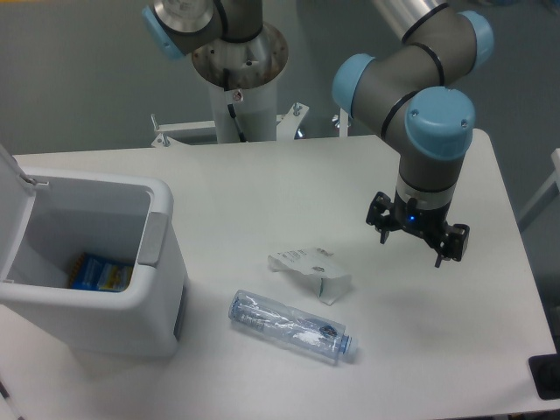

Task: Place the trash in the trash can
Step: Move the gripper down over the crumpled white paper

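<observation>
gripper: the gripper (417, 238) is seen hanging above the table (262, 188), right of the trash, fingers spread apart with nothing held between them.
carton: the crumpled white carton (310, 272) is lying near the middle of the table, apart from the gripper.
bottle: the crushed clear bottle (291, 326) is lying on its side just in front of the carton, cap end to the right.
trash can: the trash can (96, 262) is stood at the left with its lid up; something blue is seen inside.
handling: both pieces are judged light and easily dented; the bottle looks slippery and is best pinched across its flattened middle, the carton across a raised fold.
</observation>
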Controlling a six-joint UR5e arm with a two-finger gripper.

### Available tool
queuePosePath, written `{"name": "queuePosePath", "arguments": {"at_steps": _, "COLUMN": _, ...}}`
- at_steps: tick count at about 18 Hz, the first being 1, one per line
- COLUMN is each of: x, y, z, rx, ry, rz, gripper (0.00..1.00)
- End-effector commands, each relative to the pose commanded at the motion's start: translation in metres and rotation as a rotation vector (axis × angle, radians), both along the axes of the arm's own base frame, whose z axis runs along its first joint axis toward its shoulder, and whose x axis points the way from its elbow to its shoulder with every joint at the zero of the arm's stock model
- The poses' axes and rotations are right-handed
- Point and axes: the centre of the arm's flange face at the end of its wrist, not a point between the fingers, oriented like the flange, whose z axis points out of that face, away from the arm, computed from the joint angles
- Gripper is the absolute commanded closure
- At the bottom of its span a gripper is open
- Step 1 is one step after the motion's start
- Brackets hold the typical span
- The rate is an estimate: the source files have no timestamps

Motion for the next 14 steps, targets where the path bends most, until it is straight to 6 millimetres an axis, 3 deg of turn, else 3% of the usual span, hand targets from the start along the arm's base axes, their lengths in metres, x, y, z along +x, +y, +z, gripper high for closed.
{"name": "queuePosePath", "arguments": {"at_steps": 14, "x": 0.026, "y": 0.001, "z": -0.024, "rx": 0.004, "ry": -0.018, "rz": 0.042, "gripper": 0.0}}
